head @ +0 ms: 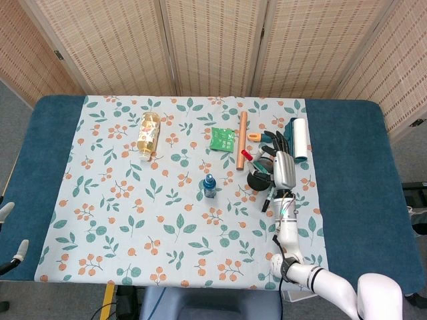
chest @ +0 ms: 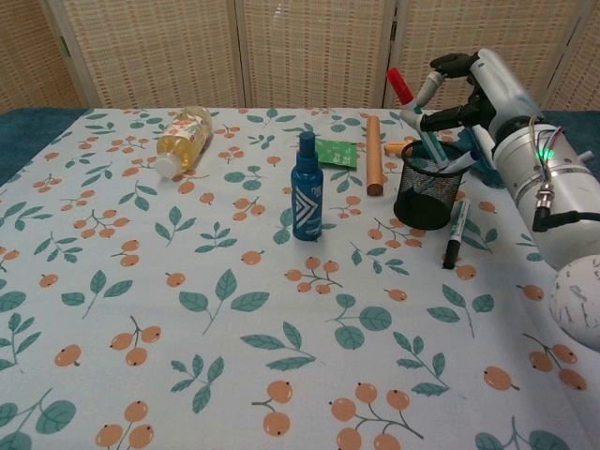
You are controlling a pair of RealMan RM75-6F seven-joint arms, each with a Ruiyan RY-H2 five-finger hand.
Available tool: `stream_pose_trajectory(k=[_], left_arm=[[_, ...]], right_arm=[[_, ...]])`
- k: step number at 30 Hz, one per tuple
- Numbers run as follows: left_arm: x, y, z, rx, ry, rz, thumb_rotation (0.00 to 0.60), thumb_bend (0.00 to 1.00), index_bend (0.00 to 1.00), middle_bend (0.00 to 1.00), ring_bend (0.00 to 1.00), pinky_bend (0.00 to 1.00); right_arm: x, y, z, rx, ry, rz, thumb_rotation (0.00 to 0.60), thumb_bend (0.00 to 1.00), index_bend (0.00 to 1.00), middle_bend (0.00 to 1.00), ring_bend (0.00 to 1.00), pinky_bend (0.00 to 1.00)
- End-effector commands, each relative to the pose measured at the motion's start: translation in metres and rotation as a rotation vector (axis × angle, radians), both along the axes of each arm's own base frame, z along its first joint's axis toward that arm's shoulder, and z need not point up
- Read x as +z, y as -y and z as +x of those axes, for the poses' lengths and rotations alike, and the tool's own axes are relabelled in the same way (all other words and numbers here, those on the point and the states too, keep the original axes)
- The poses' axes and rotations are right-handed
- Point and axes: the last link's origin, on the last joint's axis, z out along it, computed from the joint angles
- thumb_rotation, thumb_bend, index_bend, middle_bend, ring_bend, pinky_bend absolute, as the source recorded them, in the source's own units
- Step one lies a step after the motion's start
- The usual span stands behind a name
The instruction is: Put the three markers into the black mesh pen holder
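Note:
The black mesh pen holder (chest: 427,192) stands right of centre on the leaf-print cloth, also in the head view (head: 257,180). My right hand (chest: 469,84) pinches a red-capped marker (chest: 411,105) tilted over the holder, its lower end inside the rim. A second marker (chest: 458,162) leans in the holder against its right rim. A third marker (chest: 456,232), white and green with a black cap, lies on the cloth just right of the holder. Only spread fingertips of my left hand (head: 8,230) show at the bottom-left edge of the head view, holding nothing.
A blue spray bottle (chest: 306,187) stands left of the holder. A wooden stick (chest: 373,155) and a green packet (chest: 335,152) lie behind it. A lint roller (head: 299,138) lies behind my right hand. A bottle of yellow liquid (chest: 181,139) lies at far left.

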Motion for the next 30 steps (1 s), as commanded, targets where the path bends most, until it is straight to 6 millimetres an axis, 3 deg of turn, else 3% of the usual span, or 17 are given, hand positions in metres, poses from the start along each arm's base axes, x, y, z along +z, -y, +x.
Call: stream_pose_trajectory(k=[1,4,6,13,18,23,30], left_arm=[[0.0,-0.003,-0.002,0.006,0.001,0.0,0.6,0.42,0.0,0.02,0.01,0.27],[0.001,-0.003,-0.002,0.004,0.003,0.004,0.6,0.42,0.0,0.02,0.01,0.27],[0.001,-0.003,-0.001,0.001,0.004,0.005,0.6,0.42,0.0,0.02,0.01,0.27],[0.0,-0.003,0.0,-0.004,-0.002,0.012,0.6,0.42,0.0,0.02,0.01,0.27],[-0.006,-0.006,0.001,-0.002,-0.017,-0.003,0.6,0.42,0.0,0.02,0.01,0.27],[-0.01,-0.005,0.005,-0.004,-0.032,0.003,0.6,0.42,0.0,0.02,0.01,0.27],[-0.013,-0.003,0.008,-0.009,-0.041,0.004,0.6,0.42,0.0,0.02,0.01,0.27]], right_arm=[[-0.007,0.002,-0.002,0.005,-0.015,0.033,0.6,0.24,0.36,0.05,0.0,0.0],[-0.006,-0.002,-0.009,0.002,-0.043,0.048,0.6,0.21,0.07,0.0,0.0,0.0],[-0.003,-0.007,-0.012,0.006,-0.043,0.048,0.6,0.2,0.0,0.0,0.0,0.0],[0.032,-0.039,-0.024,0.066,-0.018,0.008,0.6,0.19,0.0,0.0,0.0,0.0],[0.081,-0.06,-0.037,0.113,-0.117,0.038,0.6,0.2,0.01,0.0,0.0,0.0],[0.119,-0.081,-0.055,0.113,-0.256,0.138,0.6,0.23,0.12,0.0,0.0,0.0],[0.142,-0.094,-0.078,0.058,-0.454,0.242,0.6,0.24,0.18,0.0,0.0,0.0]])
